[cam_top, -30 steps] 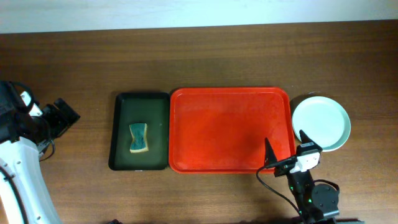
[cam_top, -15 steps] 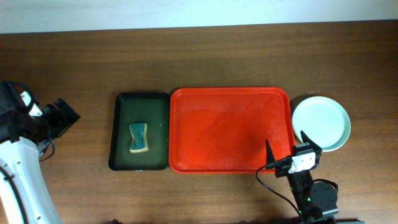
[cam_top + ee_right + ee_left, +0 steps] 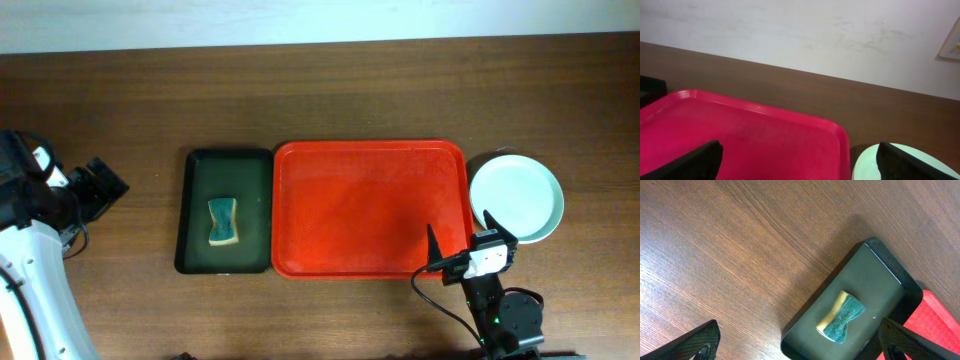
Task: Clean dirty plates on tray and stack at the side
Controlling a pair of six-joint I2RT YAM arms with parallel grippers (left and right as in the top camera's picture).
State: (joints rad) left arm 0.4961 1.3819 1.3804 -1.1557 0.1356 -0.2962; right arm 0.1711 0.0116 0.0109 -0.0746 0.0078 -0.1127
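right pincer (image 3: 457, 223) and left pincer (image 3: 797, 329) stood open | risk I logged: right pincer could clip plates (image 3: 516, 197) near right edge of counter (image 3: 600, 120)

You get soft, even light in all three views, grain on the table (image 3: 715, 255) sharp, a faint shadow beside the green tray (image 3: 875, 275), and pale sheen along the rim of the red tray (image 3: 765, 107).

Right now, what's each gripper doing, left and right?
left gripper: open, holding nothing.
right gripper: open, holding nothing.
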